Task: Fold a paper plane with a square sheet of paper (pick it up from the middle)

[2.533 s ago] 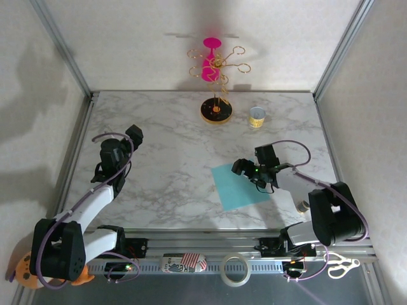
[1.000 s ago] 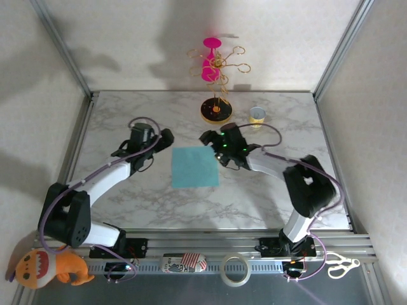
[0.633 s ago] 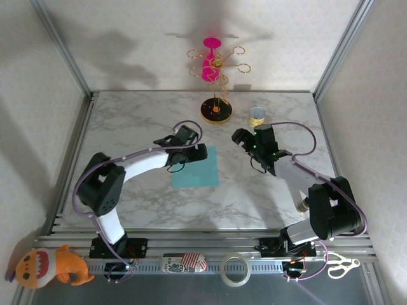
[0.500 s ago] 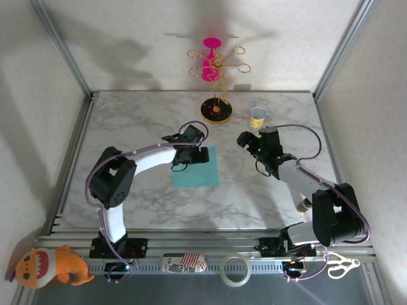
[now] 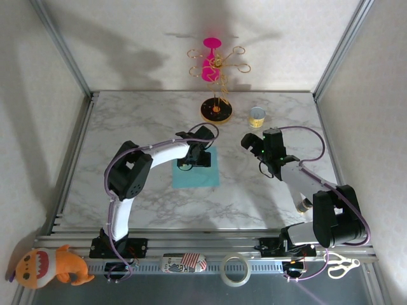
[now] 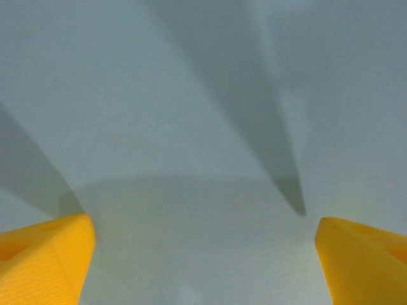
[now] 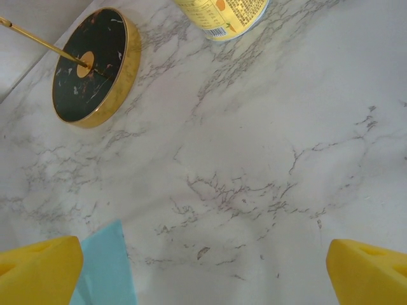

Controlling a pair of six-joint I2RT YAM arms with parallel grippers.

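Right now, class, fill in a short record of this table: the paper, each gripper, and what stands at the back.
paper: flat teal-blue square sheet of paper, unfolded, mid-way across the white marble table
left gripper: open, low over the sheet's far half
right gripper: open, above bare marble to the right of the sheet
back of table: round black-and-gold stand base, with a small yellow can to its right
folds made: none yet

My left arm [image 5: 156, 151] reaches far out and bends in toward the middle, with the left gripper [image 5: 198, 159] pointing down, fingers spread wide. My right arm [image 5: 299, 179] stretches forward, the right gripper [image 5: 251, 141] raised and gaping wide too.
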